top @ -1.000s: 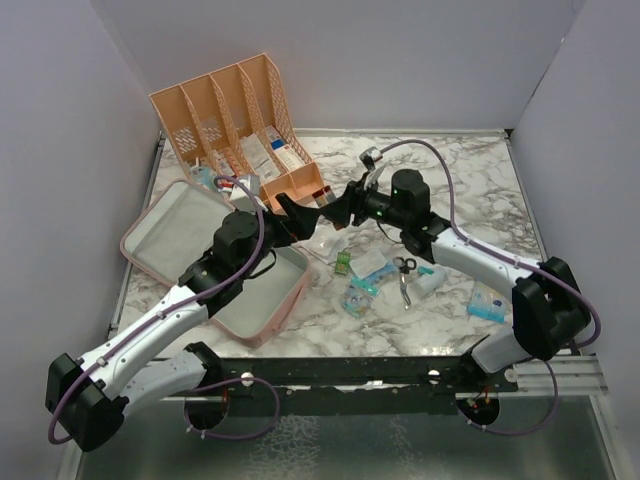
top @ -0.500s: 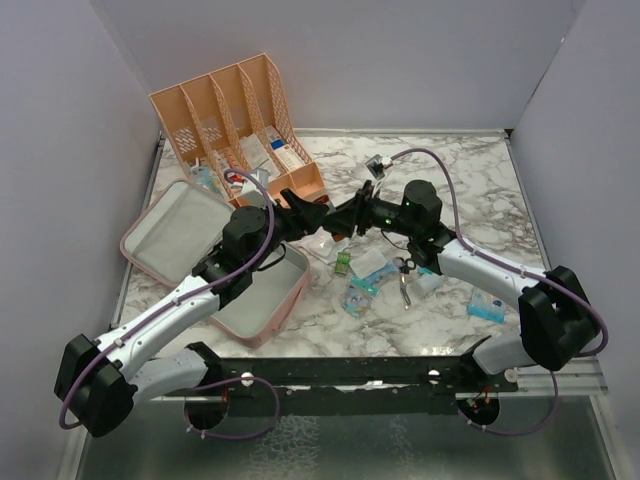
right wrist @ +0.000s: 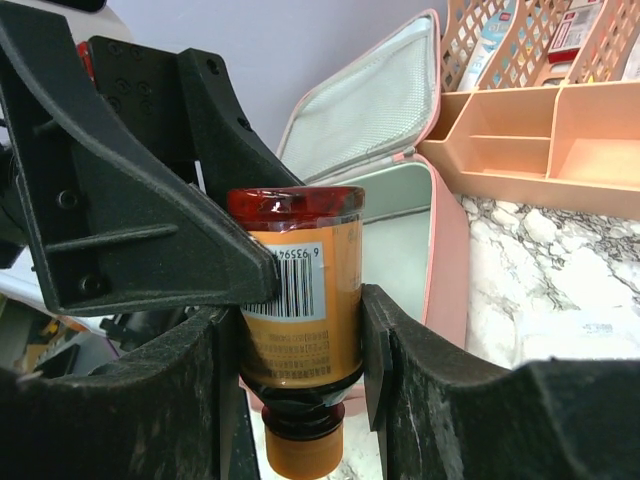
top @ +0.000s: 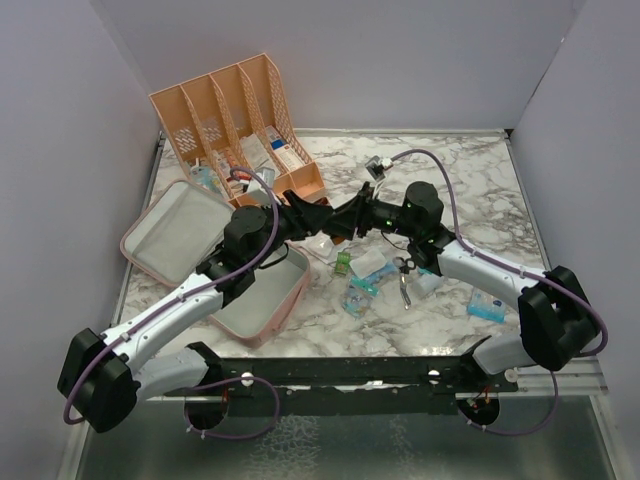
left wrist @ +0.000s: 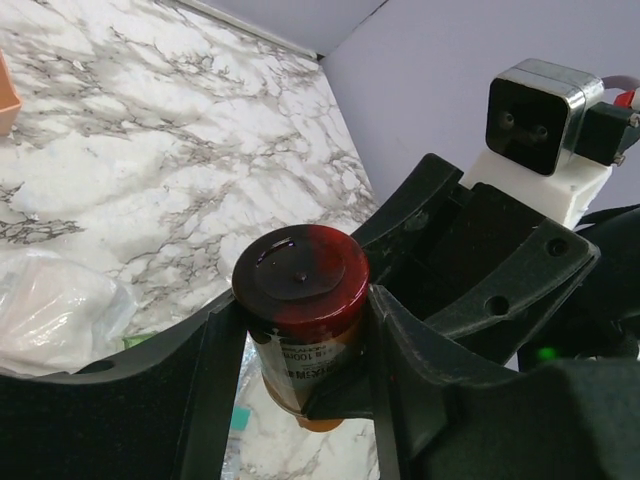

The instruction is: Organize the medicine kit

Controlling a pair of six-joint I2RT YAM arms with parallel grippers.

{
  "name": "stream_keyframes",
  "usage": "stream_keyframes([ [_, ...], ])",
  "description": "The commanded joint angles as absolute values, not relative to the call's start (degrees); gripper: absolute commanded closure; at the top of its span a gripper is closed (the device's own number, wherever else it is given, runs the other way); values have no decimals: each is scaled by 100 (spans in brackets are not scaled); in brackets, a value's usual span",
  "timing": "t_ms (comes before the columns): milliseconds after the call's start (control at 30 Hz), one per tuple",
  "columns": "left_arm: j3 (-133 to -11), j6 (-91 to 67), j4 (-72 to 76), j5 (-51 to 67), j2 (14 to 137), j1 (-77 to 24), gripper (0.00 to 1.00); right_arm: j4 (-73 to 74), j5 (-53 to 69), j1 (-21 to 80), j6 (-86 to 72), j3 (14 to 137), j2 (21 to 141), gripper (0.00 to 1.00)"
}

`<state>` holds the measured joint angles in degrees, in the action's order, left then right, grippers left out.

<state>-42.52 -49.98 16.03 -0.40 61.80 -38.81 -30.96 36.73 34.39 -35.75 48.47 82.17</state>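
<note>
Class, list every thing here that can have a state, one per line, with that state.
medicine kit, open, lid laid back
bottle, lifted, gripped from both sides
left gripper, shut on the bottle
right gripper, shut on the bottle
desk organizer, some slots hold boxes

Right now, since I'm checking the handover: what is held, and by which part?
The bottle is held by both claws. The right claw grips its labelled middle, and the left claw pinches it just under its red end.

Glossy bottle [right wrist: 300, 300], fabric medicine kit [right wrist: 447, 240]; table [top: 500, 190] — smooth marble-look
</note>
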Motion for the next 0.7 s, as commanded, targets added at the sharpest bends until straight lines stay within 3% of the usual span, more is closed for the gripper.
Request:
stream_keyframes([
  [0, -4036, -4637, 1936, -13, 6023, -3894, 55, -3323, 3691, 3443, -3551, 4830, 8090, 55],
  [67, -3920, -4183, 2021, -80, 5924, -3891, 59, -3023, 3626, 3441, -3494, 4927, 8073, 42],
  [267, -4125, -2683, 1486, -225, 5644, -3894, 60, -2253, 3379, 3445, -3245, 4864, 7662, 22],
  [667, -4663, 2727, -1193, 154, 5598, -3889, 60, -357, 1597, 3444, -3132, 4615, 6605, 21],
])
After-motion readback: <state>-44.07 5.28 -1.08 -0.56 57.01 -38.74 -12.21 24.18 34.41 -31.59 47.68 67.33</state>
